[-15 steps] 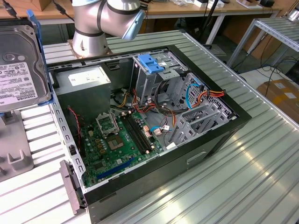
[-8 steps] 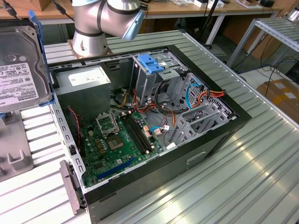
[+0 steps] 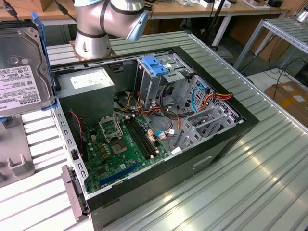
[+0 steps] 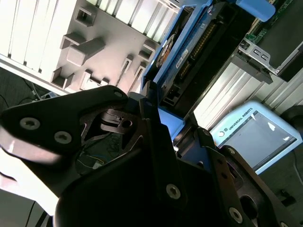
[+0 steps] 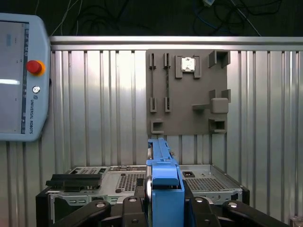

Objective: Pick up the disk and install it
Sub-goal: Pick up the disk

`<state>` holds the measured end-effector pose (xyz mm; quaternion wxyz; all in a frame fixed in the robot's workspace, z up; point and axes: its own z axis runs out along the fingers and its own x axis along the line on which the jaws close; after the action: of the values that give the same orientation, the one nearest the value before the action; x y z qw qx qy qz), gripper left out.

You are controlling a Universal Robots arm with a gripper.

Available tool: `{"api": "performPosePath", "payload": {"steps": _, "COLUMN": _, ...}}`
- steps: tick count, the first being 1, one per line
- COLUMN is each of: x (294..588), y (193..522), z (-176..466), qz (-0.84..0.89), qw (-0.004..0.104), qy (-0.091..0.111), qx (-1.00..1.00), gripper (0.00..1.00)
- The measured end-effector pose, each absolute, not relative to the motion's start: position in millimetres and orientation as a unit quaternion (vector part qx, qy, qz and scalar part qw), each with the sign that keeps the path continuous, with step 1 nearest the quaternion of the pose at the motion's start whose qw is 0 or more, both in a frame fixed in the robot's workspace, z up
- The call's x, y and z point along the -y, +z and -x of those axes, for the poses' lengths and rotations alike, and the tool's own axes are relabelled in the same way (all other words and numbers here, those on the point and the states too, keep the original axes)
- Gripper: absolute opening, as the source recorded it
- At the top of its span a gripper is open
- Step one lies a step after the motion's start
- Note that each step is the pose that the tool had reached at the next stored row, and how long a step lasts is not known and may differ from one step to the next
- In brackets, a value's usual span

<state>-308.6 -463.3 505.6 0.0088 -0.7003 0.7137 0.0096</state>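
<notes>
Jaws tight on disk (image 5: 162, 163), edge-on btwn them

Robotics lab: slatted metal table (image 3: 250, 159), teach pendant (image 5: 19, 75), wooden workbenches (image 3: 202, 9).

arm (image 3: 103, 21): base upright | gripper (image 5: 164, 210): clamped on both disk (image 5: 163, 172) sides

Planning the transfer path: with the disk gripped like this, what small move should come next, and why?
Probably carry the disk toward the exterior view's right, over the open case. The gripper is shut on it, it hangs clear of the grey fixture plate, and the drive bay lies that way.
</notes>
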Motion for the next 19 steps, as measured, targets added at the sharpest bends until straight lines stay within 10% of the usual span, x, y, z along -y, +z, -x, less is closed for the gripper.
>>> {"api": "performPosePath", "payload": {"steps": 19, "x": 465.3, "y": 505.4, "z": 305.9, "qz": 0.700, "qw": 0.009, "qy": 0.010, "qx": -0.714, "gripper": 0.37}}
